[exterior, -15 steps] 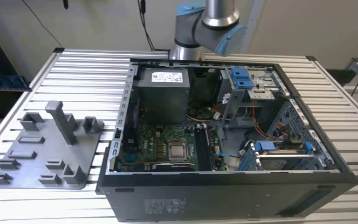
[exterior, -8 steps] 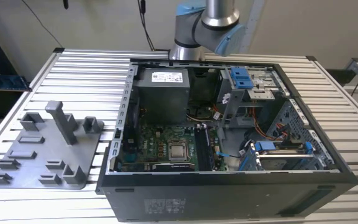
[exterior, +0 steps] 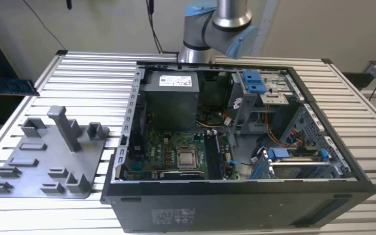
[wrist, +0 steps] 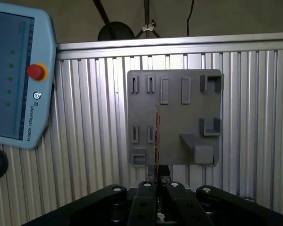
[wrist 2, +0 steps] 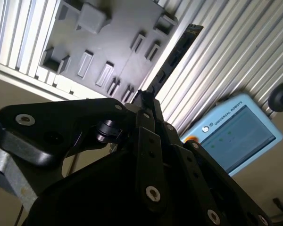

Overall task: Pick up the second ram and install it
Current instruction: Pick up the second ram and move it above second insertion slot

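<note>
The second ram (wrist 2: pixel 178 49) is a thin dark board held between my gripper's (wrist 2: pixel 147 96) fingers and sticking out past their tips. In the first wrist view the ram (wrist: pixel 156 134) shows edge-on, rising from the gripper (wrist: pixel 158 182), which is shut on it. Both wrist views look past it at the grey fixture plate (wrist: pixel 174 117) on the slatted table. A dark blue strip (exterior: pixel 8 86) at the exterior view's left edge looks like the same stick, held off the table. The open computer case (exterior: pixel 240 196) with the green motherboard (exterior: pixel 175 156) lies to the exterior view's right.
The grey fixture (exterior: pixel 51 161) with upright blocks stands on the slatted table (exterior: pixel 90 73), to the exterior view's left of the case. A blue teach pendant (wrist: pixel 14 80) lies over the table's edge. The arm's base (exterior: pixel 207 29) stands behind the case.
</note>
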Motion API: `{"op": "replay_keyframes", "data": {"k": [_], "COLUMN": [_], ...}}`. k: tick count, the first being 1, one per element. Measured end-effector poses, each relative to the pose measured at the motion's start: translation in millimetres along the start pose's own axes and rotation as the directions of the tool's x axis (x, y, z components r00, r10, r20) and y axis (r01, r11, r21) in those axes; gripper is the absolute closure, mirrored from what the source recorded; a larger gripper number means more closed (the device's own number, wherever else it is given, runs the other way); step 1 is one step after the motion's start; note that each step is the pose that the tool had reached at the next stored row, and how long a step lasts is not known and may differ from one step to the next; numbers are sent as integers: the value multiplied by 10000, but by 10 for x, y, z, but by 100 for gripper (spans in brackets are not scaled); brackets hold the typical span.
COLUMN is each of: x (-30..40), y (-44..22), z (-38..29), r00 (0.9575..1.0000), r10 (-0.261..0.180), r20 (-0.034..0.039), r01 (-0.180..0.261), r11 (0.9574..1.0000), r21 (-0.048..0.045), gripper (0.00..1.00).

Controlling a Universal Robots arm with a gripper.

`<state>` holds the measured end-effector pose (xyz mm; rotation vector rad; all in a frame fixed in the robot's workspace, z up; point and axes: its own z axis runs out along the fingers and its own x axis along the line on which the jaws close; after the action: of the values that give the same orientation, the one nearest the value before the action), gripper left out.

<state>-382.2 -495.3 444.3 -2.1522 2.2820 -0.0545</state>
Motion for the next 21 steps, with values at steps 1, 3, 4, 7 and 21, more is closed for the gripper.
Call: {"op": "replay_keyframes", "data": {"k": [1, 3, 4, 7, 21], "x": [-1, -3, -4, -7, -22], "y": [-20, -55, -73, -127, -368], "z": [0, 2, 2, 4, 10], "r00": [10000, 10000, 10000, 10000, 10000], "r10": [-1, 0, 0, 0, 0], "r20": [0, 1, 1, 1, 1], "r01": [1, 0, 0, 0, 0], "r11": [10000, 10000, 10000, 10000, 10000], "r21": [-1, 0, 0, 0, 0], "gripper": [86, 86, 86, 86, 86]}}
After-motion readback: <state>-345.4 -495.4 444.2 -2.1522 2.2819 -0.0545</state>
